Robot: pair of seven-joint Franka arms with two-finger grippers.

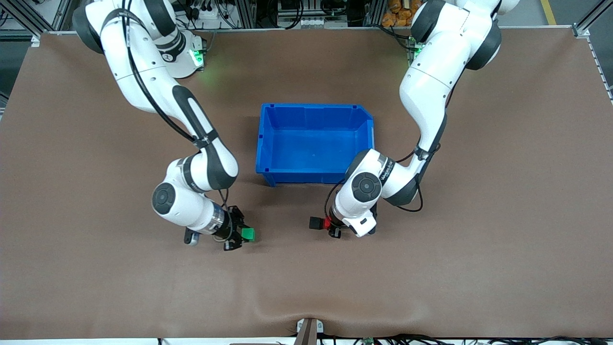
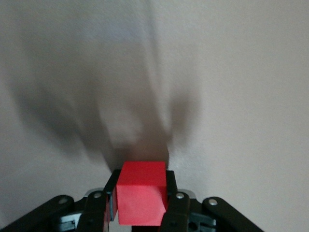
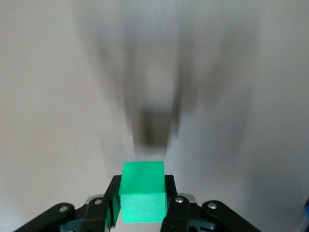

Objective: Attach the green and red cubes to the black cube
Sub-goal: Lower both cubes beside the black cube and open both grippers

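The bin sits on the worktop about midway between the two arms' ends, closer to the edge where the bases stand than to the front camera's edge. The black cube is nearer the front camera than the bin, touching the red cube on the side toward the right arm's end. The left tool holds the red cube between its fingers. The right tool holds the green cube over the worktop toward the right arm's end, well apart from the black cube.
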